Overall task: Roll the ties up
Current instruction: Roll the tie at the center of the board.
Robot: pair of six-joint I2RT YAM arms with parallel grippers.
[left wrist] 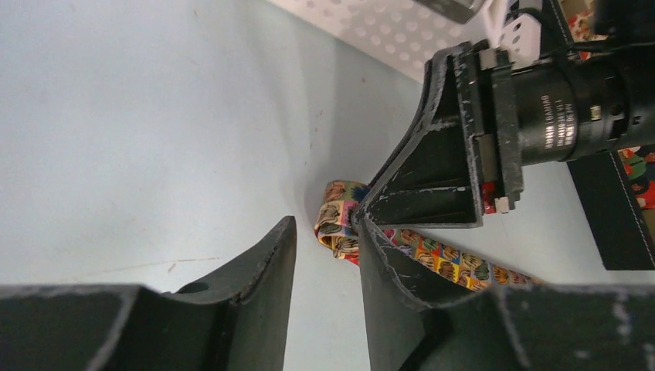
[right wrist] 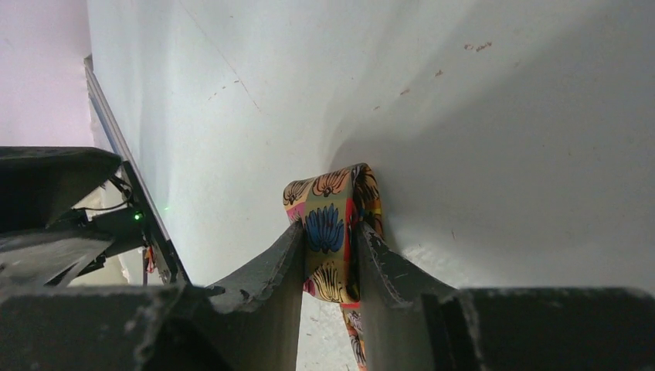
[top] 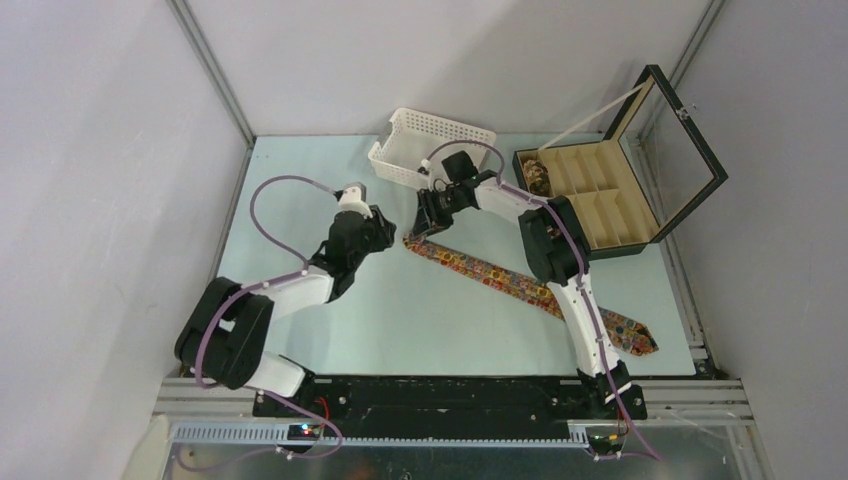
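One tie (top: 500,280), patterned in red, orange and yellow squares, lies diagonally across the table (top: 330,320). Its narrow end is folded into a small loop (right wrist: 332,209). My right gripper (top: 425,222) is shut on that loop, with both fingers pressed against the fabric (right wrist: 328,236). My left gripper (top: 385,238) stands open just left of the loop, nothing between its fingers (left wrist: 326,228). In the left wrist view the loop (left wrist: 338,224) shows beyond the right finger (left wrist: 386,270), beside the right gripper's tips (left wrist: 359,212). A small patterned coil (top: 537,178) sits in the box's left compartment.
A white perforated basket (top: 430,140) stands at the back, just behind the right gripper. A black compartmented box (top: 620,250) with its glass lid (top: 680,140) raised stands at the back right. The tie's wide end (top: 630,335) lies near the right arm's base.
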